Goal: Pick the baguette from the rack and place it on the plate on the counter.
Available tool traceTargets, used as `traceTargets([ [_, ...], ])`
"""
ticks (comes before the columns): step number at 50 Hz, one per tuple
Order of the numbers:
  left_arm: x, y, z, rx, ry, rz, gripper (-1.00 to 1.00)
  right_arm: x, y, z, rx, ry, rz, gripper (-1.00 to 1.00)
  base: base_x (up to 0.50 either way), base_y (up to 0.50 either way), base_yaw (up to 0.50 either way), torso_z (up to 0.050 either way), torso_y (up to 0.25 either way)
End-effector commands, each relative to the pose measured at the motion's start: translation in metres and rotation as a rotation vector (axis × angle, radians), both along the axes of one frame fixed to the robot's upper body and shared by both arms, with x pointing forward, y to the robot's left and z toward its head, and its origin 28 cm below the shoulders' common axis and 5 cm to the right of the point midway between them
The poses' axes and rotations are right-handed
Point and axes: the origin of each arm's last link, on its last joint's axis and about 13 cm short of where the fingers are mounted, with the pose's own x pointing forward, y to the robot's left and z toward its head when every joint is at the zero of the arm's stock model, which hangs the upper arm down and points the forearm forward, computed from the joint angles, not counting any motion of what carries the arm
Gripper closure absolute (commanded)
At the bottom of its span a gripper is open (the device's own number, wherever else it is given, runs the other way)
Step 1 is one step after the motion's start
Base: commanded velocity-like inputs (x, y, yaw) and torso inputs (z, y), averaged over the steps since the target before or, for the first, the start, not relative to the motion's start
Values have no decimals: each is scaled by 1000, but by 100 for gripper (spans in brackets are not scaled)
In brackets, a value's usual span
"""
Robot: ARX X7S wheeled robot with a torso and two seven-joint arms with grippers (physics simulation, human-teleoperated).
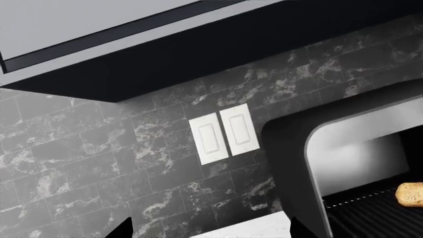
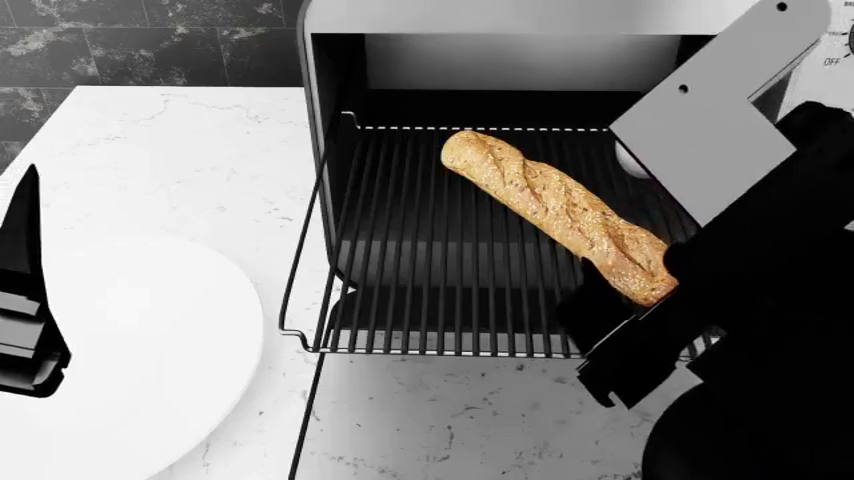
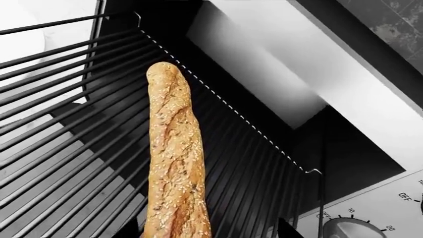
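The golden-brown baguette (image 2: 554, 210) lies diagonally on the dark wire rack (image 2: 400, 250), which is pulled out of the oven. My right gripper (image 2: 627, 320) is at the loaf's near end. In the right wrist view the baguette (image 3: 173, 158) runs between the gripper's (image 3: 208, 230) spread fingertips, with a gap on one side, so it is open around the loaf. My left gripper (image 2: 27, 290) is open and empty over the white plate (image 2: 134, 370) on the white marble counter (image 2: 174, 160). In the left wrist view it (image 1: 211, 230) faces the backsplash, and the baguette's tip (image 1: 410, 193) shows at the edge.
The oven (image 2: 534, 40) stands at the back right with its dials (image 3: 350, 228) on its right side. Two white wall switches (image 1: 225, 134) sit on the dark marbled backsplash (image 1: 99, 163) under a dark cabinet (image 1: 165, 49).
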Motion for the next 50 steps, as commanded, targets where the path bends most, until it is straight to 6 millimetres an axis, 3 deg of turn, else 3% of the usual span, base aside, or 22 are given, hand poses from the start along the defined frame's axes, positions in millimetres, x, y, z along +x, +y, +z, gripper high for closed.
traceTargets([
  [1, -1, 1, -2, 1, 6, 6, -100, 5, 2, 2, -12, 31, 19, -100, 0, 0, 0, 0, 0],
  [20, -2, 3, -4, -2, 12, 11, -100, 9, 2, -3, -27, 83, 27, -100, 0, 0, 0, 0, 0],
  [31, -2, 2, -6, -1, 19, 9, -100, 12, 0, 9, -20, 65, 11, -100, 0, 0, 0, 0, 0],
  [50, -3, 4, -4, 2, 16, 18, -100, 17, 3, -2, -10, 118, 20, -100, 0, 0, 0, 0, 0],
])
